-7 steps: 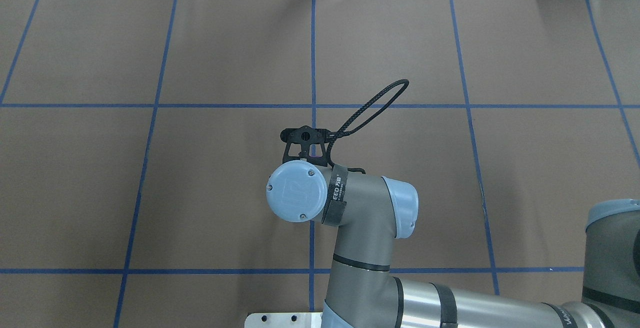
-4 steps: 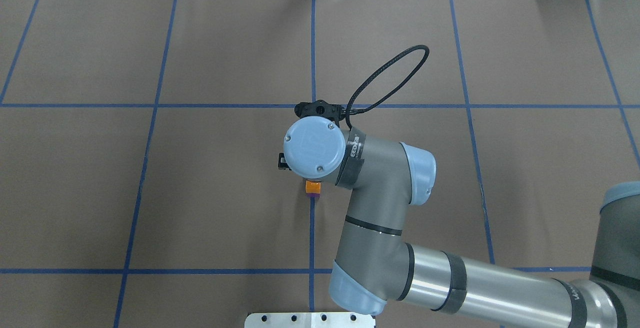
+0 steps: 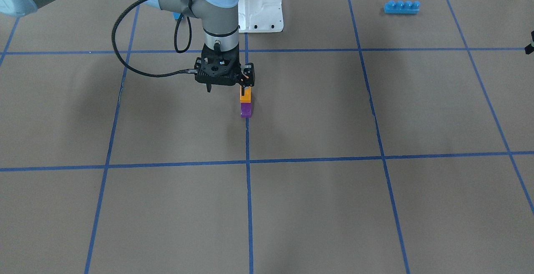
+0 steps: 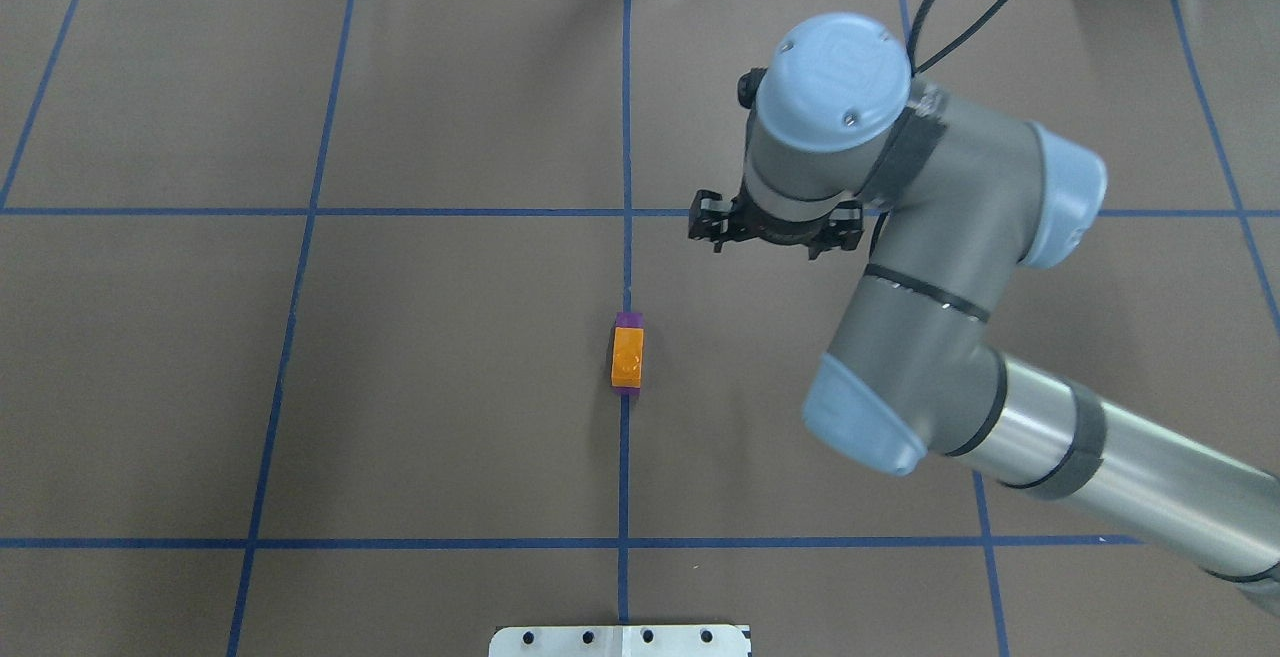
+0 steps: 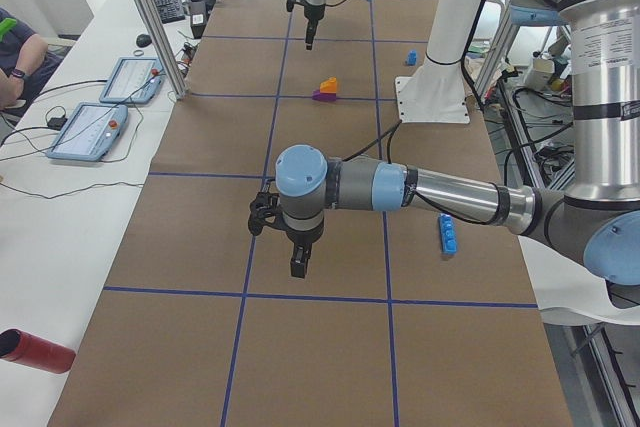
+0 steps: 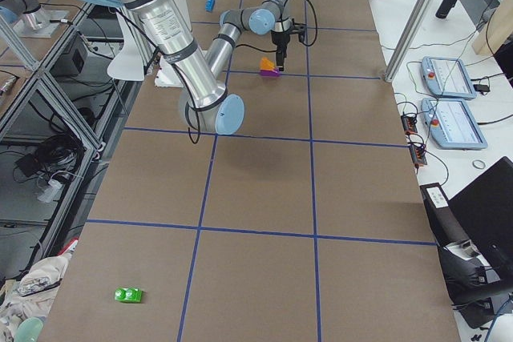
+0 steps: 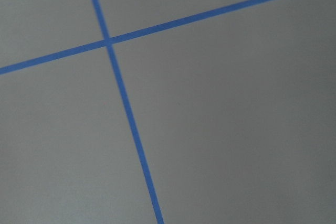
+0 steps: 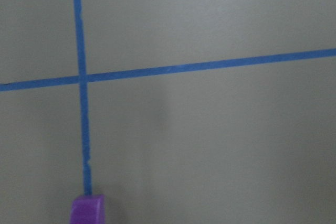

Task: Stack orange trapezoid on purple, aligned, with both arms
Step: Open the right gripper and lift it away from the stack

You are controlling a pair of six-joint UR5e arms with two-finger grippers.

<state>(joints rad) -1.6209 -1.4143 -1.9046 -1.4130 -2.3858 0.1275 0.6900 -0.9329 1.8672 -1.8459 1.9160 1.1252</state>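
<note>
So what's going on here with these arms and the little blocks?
It's a block-stacking job. The orange trapezoid sits on the purple block, roughly lined up, on the table. The right gripper hangs open well up and off to the side of the stack, holding nothing. The left gripper hovers over the table further off.

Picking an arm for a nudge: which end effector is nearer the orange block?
Right. The right end effector hangs well higher than the orange block and off to the robot's right. The left end effector is far off toward the table's left end.
</note>
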